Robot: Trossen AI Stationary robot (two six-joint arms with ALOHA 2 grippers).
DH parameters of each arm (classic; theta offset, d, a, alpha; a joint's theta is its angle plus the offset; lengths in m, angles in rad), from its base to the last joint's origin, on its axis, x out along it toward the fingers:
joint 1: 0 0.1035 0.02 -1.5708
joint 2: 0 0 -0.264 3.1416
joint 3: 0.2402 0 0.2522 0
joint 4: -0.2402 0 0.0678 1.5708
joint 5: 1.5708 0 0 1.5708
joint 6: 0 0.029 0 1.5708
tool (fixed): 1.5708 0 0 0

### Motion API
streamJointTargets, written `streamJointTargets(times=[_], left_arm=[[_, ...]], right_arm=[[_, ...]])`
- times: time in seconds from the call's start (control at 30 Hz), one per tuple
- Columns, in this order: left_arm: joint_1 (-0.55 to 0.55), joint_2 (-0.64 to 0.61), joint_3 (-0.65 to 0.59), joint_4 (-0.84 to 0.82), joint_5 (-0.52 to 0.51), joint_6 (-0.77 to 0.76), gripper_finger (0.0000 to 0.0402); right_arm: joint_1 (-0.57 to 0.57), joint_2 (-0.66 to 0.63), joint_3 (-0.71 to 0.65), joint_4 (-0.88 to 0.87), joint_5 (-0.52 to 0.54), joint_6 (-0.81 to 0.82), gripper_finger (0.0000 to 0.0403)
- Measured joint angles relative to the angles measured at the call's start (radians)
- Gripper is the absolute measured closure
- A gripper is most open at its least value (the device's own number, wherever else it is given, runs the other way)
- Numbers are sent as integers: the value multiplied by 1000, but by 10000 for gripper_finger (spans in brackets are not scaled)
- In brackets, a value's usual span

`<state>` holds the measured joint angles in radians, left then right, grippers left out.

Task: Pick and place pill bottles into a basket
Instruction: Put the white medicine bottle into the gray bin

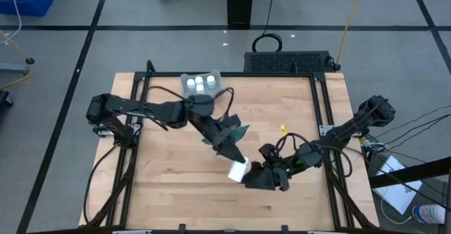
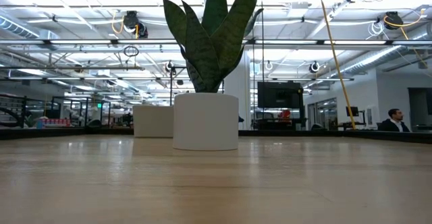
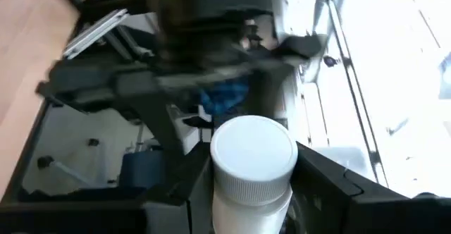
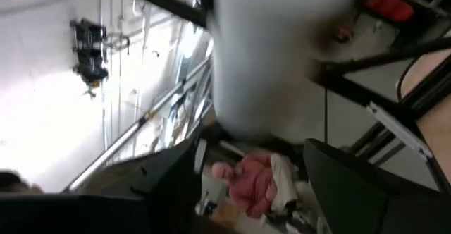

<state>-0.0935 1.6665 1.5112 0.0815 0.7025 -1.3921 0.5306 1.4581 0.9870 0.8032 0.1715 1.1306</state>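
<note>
My left gripper (image 1: 236, 165) reaches over the middle of the table and is shut on a white pill bottle (image 1: 238, 170), which fills the left wrist view (image 3: 252, 165). My right gripper (image 1: 255, 178) is open right beside the bottle, facing my left gripper. In the right wrist view a blurred white cylinder (image 4: 278, 58) stands beyond its spread fingers. The pale basket (image 1: 201, 84) sits at the far edge with four white bottles (image 1: 200, 84) standing in it. Neither gripper shows in the low view. My left gripper pinches the bottle's body below the cap (image 3: 246, 209) between its two fingers. The round cap (image 3: 254, 149) sticks out past the fingertips toward my right gripper. The bottle is lifted clear of the table.
A snake plant in a white pot (image 2: 206, 121) stands near the table's middle, just behind my left arm; its dark leaves (image 1: 236, 126) show from above. The basket (image 2: 154, 121) stands behind it. Black rails run along the table's left and right sides.
</note>
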Motion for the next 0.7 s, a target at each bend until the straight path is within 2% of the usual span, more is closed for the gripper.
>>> streamJointTargets(times=[0.13,0.23,0.4,0.5,0.63,0.7], left_arm=[[22,-73,1,-122,-9,129,240],[52,-142,2,-253,-134,293,240],[97,-261,2,-454,-476,570,240],[115,-313,2,-586,-717,707,240],[133,-337,4,-768,-1051,802,240],[149,-335,-2,-873,-1171,790,240]], right_arm=[[15,-53,-58,-1,-11,-3,128],[36,-103,-119,-1,11,0,121],[77,-195,-231,11,68,10,122],[101,-254,-298,28,94,27,124],[135,-324,-377,62,99,35,125],[154,-356,-409,74,117,35,125]])
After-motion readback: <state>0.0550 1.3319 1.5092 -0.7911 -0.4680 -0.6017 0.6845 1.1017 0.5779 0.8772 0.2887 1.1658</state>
